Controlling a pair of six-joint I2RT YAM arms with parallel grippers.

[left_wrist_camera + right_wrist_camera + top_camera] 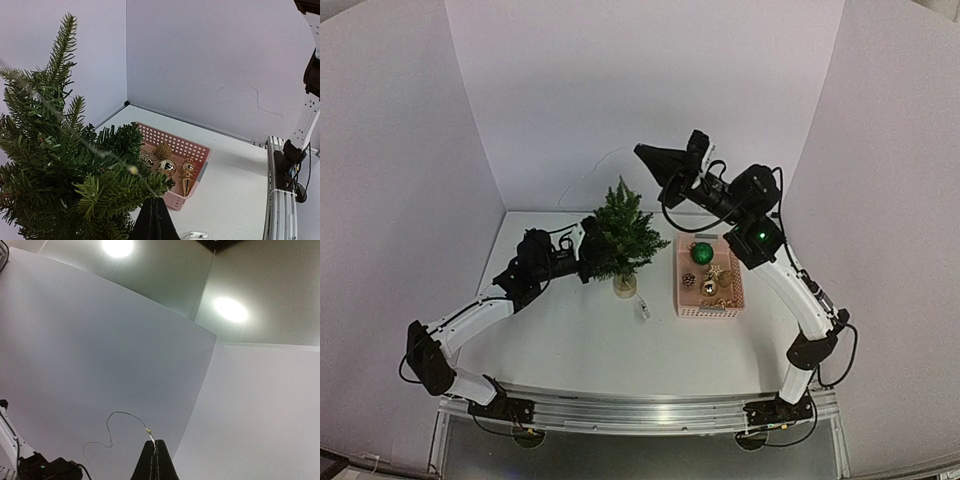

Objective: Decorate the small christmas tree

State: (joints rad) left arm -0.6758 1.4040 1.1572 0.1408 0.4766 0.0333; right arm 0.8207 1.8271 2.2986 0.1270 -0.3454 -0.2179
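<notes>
small christmas tree against L claw, R claw w/ wire above-right

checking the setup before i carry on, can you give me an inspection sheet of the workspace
surface: white table, no marks seen
job's things: small christmas tree upright at centre; pink basket to its right holds a green ball and gold ornaments
clutter: small clear piece on the table near the tree's base
grippers: left pincer shut, against the tree's left side; right pincer raised, shut on a thin light wire
cables: black cable loop on the right arm
surroundings: white walls on three sides; ceiling lights
</notes>
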